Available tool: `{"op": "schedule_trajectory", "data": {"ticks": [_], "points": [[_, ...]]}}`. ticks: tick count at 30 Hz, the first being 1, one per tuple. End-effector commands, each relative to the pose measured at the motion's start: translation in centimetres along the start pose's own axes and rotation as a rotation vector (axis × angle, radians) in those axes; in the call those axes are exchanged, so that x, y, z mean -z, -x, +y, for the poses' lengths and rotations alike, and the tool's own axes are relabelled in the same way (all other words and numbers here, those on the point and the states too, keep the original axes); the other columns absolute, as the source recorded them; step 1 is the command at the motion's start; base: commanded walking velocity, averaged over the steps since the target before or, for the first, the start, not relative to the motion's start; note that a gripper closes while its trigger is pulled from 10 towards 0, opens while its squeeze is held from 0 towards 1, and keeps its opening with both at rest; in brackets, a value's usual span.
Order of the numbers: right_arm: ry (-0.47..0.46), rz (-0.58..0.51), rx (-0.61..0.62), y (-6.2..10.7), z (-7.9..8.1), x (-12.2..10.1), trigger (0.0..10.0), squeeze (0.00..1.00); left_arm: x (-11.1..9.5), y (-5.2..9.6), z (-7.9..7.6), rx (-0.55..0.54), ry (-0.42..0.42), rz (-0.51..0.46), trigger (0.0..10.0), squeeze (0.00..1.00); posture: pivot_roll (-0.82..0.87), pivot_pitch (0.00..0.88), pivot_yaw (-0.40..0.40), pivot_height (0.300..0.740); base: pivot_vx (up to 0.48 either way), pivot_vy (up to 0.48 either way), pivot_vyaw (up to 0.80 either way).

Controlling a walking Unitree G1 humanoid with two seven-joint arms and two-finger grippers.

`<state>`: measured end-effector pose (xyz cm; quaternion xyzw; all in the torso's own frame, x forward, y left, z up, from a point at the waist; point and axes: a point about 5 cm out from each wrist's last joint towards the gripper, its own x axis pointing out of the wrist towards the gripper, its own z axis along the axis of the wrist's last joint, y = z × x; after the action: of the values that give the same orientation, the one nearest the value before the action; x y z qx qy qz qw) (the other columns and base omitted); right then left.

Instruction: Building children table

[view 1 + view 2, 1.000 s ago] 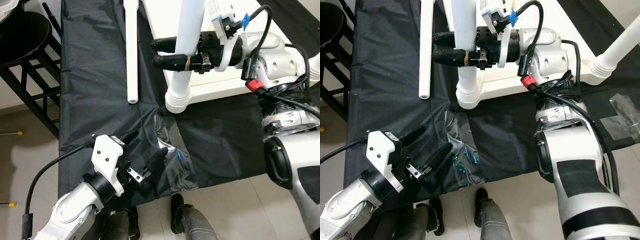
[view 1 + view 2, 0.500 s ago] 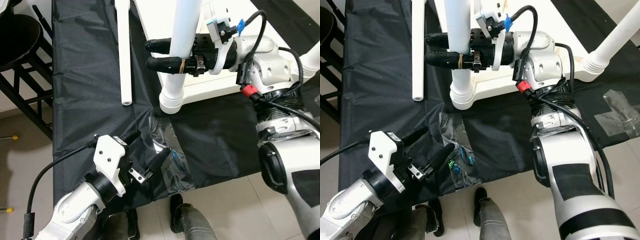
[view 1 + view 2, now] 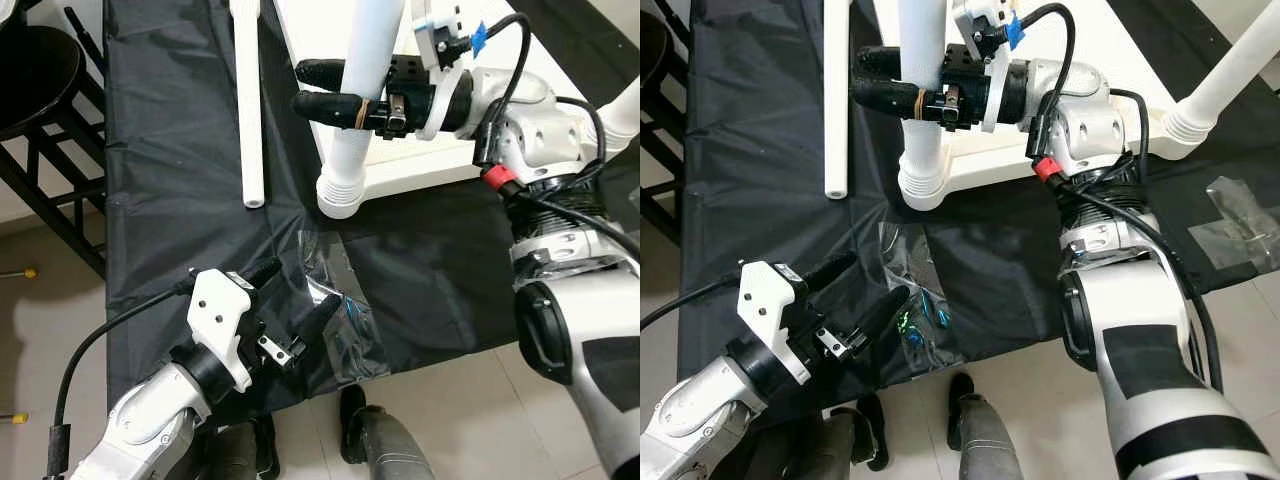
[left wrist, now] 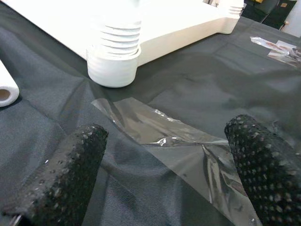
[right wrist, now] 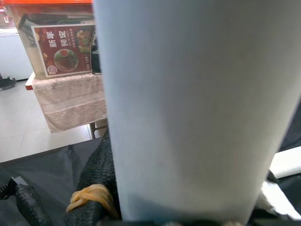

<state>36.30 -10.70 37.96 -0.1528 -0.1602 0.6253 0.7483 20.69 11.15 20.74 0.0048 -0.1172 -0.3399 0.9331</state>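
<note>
A white table leg (image 3: 347, 160) stands upright in the corner socket of the white tabletop (image 3: 432, 166), which lies upside down on a black cloth (image 3: 180, 150). My right gripper (image 3: 305, 87) is shut on this leg, one black finger on each side; the right wrist view has the leg (image 5: 188, 108) close up between the fingers (image 5: 96, 183). My left gripper (image 3: 302, 286) hangs open low over the cloth, its fingertips either side of a clear plastic bag (image 4: 164, 141). The bag (image 3: 917, 305) shows small blue-green reflections. A loose white leg (image 3: 250, 100) lies on the cloth to the left.
Another fitted leg (image 3: 1230, 80) rises at the tabletop's right corner. A second clear bag (image 3: 1240, 215) lies on the cloth at the right. A black stool and rack (image 3: 45, 90) stand at the left. The cloth's front edge meets tiled floor (image 3: 470, 400) by my feet.
The view shifted a little at first. My right gripper, shut on the leg, has moved slightly away from me, and the leg's base with it. The left gripper holds its place.
</note>
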Motion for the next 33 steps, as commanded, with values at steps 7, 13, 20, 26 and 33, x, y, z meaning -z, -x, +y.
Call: {"op": "schedule_trajectory", "data": {"ticks": [7, 13, 20, 26, 33], "points": [[-0.041, 0.125, 0.040, -0.5, 0.3, 2.4, 10.0, 0.00, 0.5, 0.1, -0.1, -0.003, 0.014, 0.024, 10.0, 0.00, 0.04, 0.453, -0.017, 0.740, 0.000, 0.000, 0.00], [-0.050, 0.175, 0.042, -1.1, 0.5, 3.0, 10.0, 0.00, 0.5, 0.1, -0.1, -0.004, 0.015, 0.023, 10.0, 0.00, 0.03, 0.453, -0.019, 0.740, 0.000, 0.000, 0.00], [-0.075, 0.225, 0.105, -1.5, 0.5, 3.8, 10.0, 0.00, 0.5, 0.1, -0.1, -0.003, 0.015, 0.022, 10.0, 0.00, 0.03, 0.452, -0.020, 0.740, 0.000, 0.000, 0.00], [-0.099, 0.239, 0.319, -1.5, 0.6, 5.3, 10.0, 0.00, 0.6, 0.1, -0.1, -0.005, 0.016, 0.021, 10.0, 0.00, 0.02, 0.447, -0.026, 0.740, 0.000, 0.000, 0.00], [-0.212, 0.308, 0.653, -1.0, 3.2, 8.8, 10.0, 0.00, 0.8, 0.1, -0.1, -0.006, 0.015, 0.024, 10.0, 0.00, 0.02, 0.428, -0.030, 0.740, 0.000, 0.000, 0.00]]}}
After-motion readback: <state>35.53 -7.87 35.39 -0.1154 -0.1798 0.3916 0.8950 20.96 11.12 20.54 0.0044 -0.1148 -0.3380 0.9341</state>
